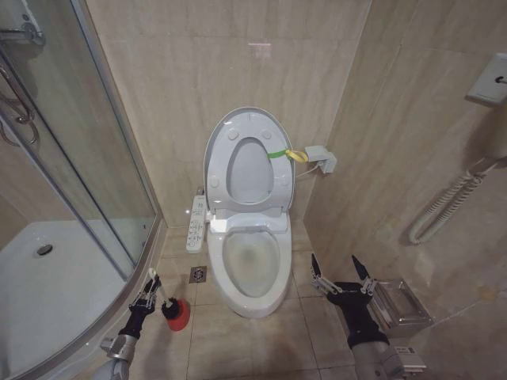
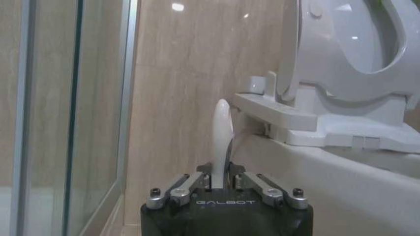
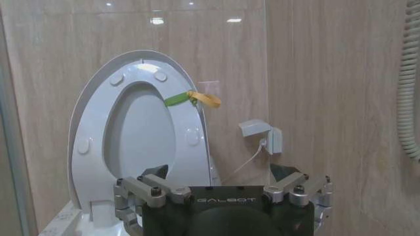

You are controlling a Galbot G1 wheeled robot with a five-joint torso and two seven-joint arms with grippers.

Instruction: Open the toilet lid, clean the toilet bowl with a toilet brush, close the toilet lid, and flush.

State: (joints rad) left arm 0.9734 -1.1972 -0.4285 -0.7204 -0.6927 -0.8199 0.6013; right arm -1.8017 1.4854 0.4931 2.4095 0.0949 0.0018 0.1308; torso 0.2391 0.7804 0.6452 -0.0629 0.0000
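The toilet lid (image 1: 215,138) stands raised against the wall with the seat ring (image 1: 277,186) up against it, and a yellow-green strap (image 1: 287,154) hangs at its edge. The toilet bowl (image 1: 253,293) lies uncovered below, its button panel (image 1: 196,224) on the left side. On the floor left of the bowl, my left gripper (image 1: 149,291) is shut on the toilet brush's white handle (image 2: 222,128). The dark bristle head (image 1: 169,304) sits at the red holder cup (image 1: 180,317). My right gripper (image 1: 342,273) hovers open to the right of the bowl, facing the raised lid (image 3: 92,113).
A curved glass shower enclosure (image 1: 87,190) and its white tray (image 1: 55,277) bound the left side. A floor drain (image 1: 198,274) lies beside the bowl. On the right wall hang a metal box (image 1: 400,305), a coiled hose (image 1: 444,206) and a small white box (image 1: 321,158).
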